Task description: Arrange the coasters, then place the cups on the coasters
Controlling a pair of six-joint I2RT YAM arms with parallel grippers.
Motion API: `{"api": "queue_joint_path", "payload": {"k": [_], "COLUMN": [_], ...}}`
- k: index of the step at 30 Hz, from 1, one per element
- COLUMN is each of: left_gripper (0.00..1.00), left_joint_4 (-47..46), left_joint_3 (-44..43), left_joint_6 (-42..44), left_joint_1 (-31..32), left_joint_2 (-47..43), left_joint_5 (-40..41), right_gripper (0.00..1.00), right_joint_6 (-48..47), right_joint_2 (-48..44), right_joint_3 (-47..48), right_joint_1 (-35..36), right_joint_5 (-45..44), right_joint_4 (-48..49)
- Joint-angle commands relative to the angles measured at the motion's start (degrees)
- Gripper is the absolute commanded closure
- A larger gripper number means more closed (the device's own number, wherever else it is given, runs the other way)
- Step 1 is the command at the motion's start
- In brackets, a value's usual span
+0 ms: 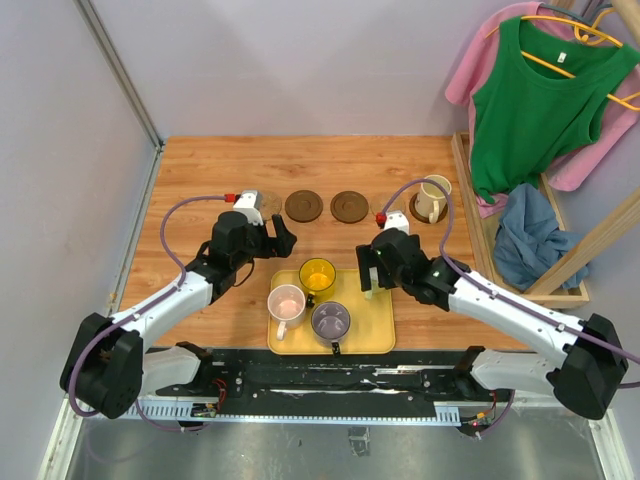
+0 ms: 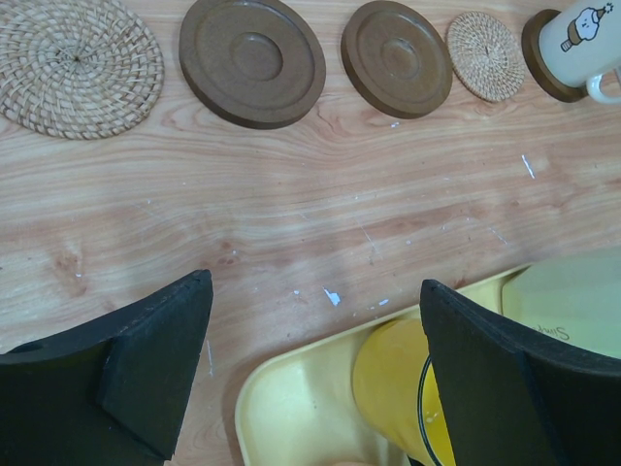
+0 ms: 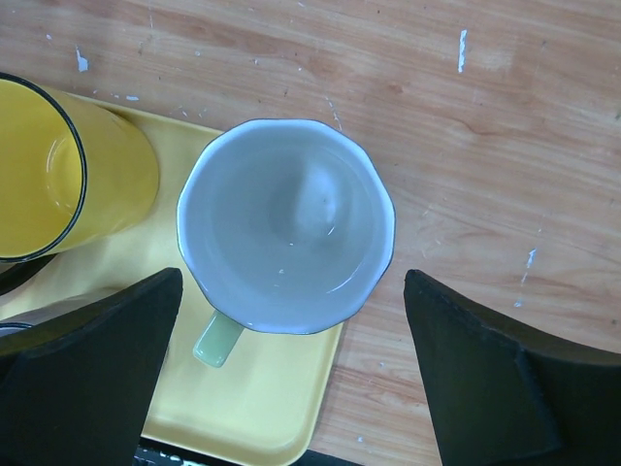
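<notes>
Right wrist cam has the right gripper (image 3: 291, 291) spread wide either side of the pale cup (image 3: 286, 223), which sits at the tray's (image 3: 262, 417) 2 o'clock corner. The overhead view barely shows that cup. The left gripper (image 2: 315, 286) is wide apart too and holding nothing. Its wrist cam catches all five coasters (image 2: 252, 60) in a row, with the cream cup (image 2: 580, 39) on the 3 o'clock one.

Coasters (image 1: 303, 205) in row, cream cup (image 1: 433, 198) atop one

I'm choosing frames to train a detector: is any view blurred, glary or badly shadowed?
Top external: evenly lit and sharp, with only soft shadows. Left wrist: the coasters are crisp, while the near fingers are dark and soft-edged. Right wrist: the pale mug is sharp, with a faint sheen inside. No view has harsh glare.
</notes>
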State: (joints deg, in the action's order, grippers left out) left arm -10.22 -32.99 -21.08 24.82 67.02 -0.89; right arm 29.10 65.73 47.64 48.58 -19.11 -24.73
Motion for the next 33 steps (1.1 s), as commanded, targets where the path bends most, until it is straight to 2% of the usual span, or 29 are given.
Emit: {"api": "queue_joint_path", "payload": {"k": [1, 9, 17, 24, 29, 33], "left_gripper": [0.08, 0.08, 0.08, 0.08, 0.08, 0.08], "left_joint_4": [-2.04, -2.01, -2.07, -2.77, -2.88, -2.72], "left_joint_3": [-0.14, -0.27, 0.62, 1.0, 1.08, 1.25], "left_joint_6": [0.35, 0.44, 0.19, -0.41, -0.6, -0.65], "left_joint_1": [-0.38, -0.36, -0.38, -0.38, -0.38, -0.38], "left_joint_2": [0.39, 0.35, 0.2, 0.61, 0.48, 0.08], "left_joint_5": [-0.74, -0.79, -0.65, -1.14, -1.3, -1.0], "right_gripper": [0.02, 0.0, 0.13, 0.19, 0.27, 0.28], "right_joint_6": [4.04, 5.0, 8.07, 8.33, 6.66, 4.65], "right_joint_2": [1.45, 6.16, 1.32, -3.0, -2.71, -0.12], "right_joint_3": [-0.59, 0.19, -3.31, -5.43, -4.89, -3.42], "right_joint_1": [0.64, 0.66, 0.73, 0.8, 0.76, 0.83], "right_joint_5": [-0.61, -1.54, -1.93, -0.47, 0.83, 2.41], "right_joint_4": [-0.64, -3.39, -8.07, -10.14, -8.59, -7.07]}}
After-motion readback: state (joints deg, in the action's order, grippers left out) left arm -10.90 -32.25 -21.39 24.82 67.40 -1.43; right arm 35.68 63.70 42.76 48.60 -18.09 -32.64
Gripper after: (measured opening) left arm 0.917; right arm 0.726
